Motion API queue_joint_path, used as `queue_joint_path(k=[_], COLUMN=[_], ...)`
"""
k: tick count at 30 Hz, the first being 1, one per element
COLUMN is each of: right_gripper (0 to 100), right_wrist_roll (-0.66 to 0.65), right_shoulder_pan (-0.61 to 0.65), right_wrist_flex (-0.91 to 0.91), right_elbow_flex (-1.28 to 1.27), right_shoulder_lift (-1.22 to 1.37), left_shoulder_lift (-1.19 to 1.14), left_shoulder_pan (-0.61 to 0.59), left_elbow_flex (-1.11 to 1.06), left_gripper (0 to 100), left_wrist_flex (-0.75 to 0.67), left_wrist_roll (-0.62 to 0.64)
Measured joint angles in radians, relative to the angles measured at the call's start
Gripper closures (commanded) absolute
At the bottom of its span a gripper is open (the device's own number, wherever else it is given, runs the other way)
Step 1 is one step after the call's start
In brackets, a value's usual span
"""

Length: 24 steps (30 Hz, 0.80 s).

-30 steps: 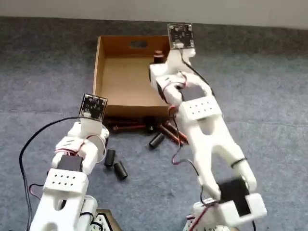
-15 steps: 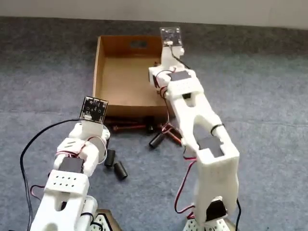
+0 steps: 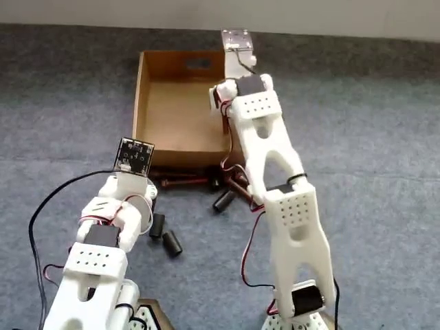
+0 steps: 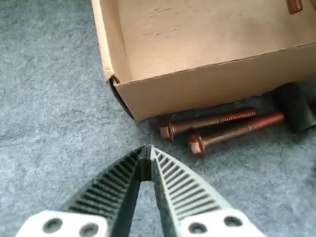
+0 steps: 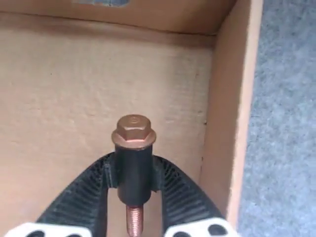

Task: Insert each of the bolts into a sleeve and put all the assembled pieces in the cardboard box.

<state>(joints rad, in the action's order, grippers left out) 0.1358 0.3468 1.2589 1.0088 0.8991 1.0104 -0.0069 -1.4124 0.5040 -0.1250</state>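
Observation:
My right gripper (image 5: 133, 164) is shut on an assembled piece (image 5: 133, 148), a black sleeve with a copper bolt through it, hexagonal head uppermost. It hangs inside the cardboard box (image 5: 232, 113), close to a side wall and the far corner. In the high view the right arm (image 3: 254, 110) stretches over the cardboard box (image 3: 141, 96). My left gripper (image 4: 147, 151) is shut on nothing, low over the carpet just outside the box's front wall (image 4: 207, 86). Two loose bolts (image 4: 210, 123) lie side by side beyond its tips, with a black sleeve (image 4: 296, 106) next to them.
On the grey carpet in front of the box lie more bolts (image 3: 180, 182) and several black sleeves (image 3: 157, 225) (image 3: 172, 243) (image 3: 223, 201). A threaded bolt end (image 4: 294, 5) shows inside the box. Open carpet spreads to both sides of the arms.
The right arm has lowered its gripper into the box, carrying the sleeved bolt. The left arm has kept still.

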Motion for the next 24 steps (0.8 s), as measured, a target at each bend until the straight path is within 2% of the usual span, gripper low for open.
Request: queue_joint_path(k=[10, 24], right_gripper=[99.3, 98.6], right_wrist_roll=[0.0, 0.0], right_shoulder_pan=[0.0, 0.002], right_wrist_flex=[0.129, 0.146], right_elbow_flex=[0.21, 0.226], right_shoulder_lift=[0.163, 0.23], left_shoulder_lift=[0.0, 0.0], left_shoulder_pan=[0.0, 0.0], left_elbow_flex=[0.0, 0.0], left_gripper=[98, 98], left_wrist_flex=[0.0, 0.0], left_wrist_roll=[0.0, 0.0])
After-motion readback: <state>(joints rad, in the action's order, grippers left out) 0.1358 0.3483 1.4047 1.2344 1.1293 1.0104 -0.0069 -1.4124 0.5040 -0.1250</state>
